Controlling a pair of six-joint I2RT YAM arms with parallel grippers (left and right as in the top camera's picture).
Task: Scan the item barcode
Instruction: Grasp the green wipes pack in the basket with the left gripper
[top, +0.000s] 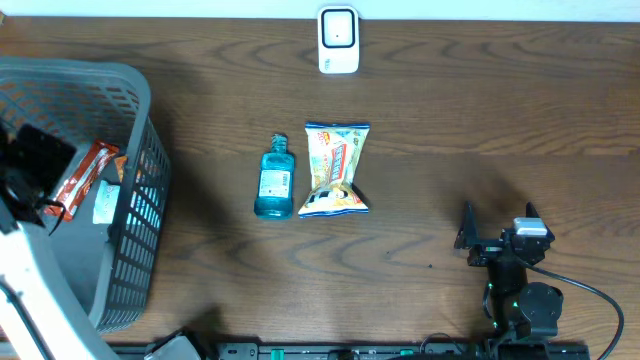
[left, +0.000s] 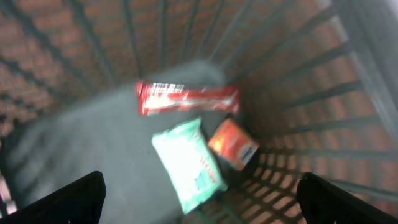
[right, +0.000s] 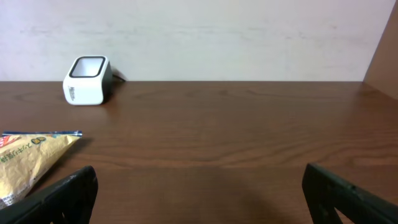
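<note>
My left gripper (left: 202, 208) hangs open above the grey basket (top: 130, 110), with nothing between its fingers. Below it lie a red packet (left: 186, 98), a pale green pack (left: 188, 163) and a small orange box (left: 233, 144). In the overhead view the left gripper (top: 38, 165) is over the basket at the far left. A blue bottle (top: 273, 180) and a yellow snack bag (top: 337, 170) lie mid-table. The white barcode scanner (top: 338, 40) stands at the back edge. My right gripper (top: 497, 228) rests open and empty near the front right, facing the back wall.
The basket's slatted walls (left: 311, 99) stand below my left gripper. The snack bag's corner (right: 31, 162) shows at the left of the right wrist view. Bare wooden table (right: 236, 137) lies between the right gripper and the back wall.
</note>
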